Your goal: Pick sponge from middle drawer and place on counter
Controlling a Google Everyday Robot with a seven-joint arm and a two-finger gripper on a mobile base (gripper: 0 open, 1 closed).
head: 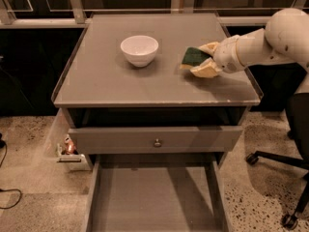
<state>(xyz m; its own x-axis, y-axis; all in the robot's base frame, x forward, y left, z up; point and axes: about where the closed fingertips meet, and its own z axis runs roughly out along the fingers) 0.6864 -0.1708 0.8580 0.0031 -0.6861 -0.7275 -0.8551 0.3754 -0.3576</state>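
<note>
The sponge (192, 56), dark green on top with a yellow base, is low over the right part of the counter (159, 83), at or just above its surface. My gripper (203, 59) reaches in from the right on a white arm, its tan fingers (204, 70) closed around the sponge's right end. The middle drawer (154, 197) is pulled fully out at the bottom of the view, its flat grey floor bare.
A white bowl (139, 50) stands on the counter left of the sponge. A shut drawer front with a small round knob (157, 142) sits above the open drawer. A black office chair base (285, 178) is at the right. Small clutter (67, 149) lies on the floor left.
</note>
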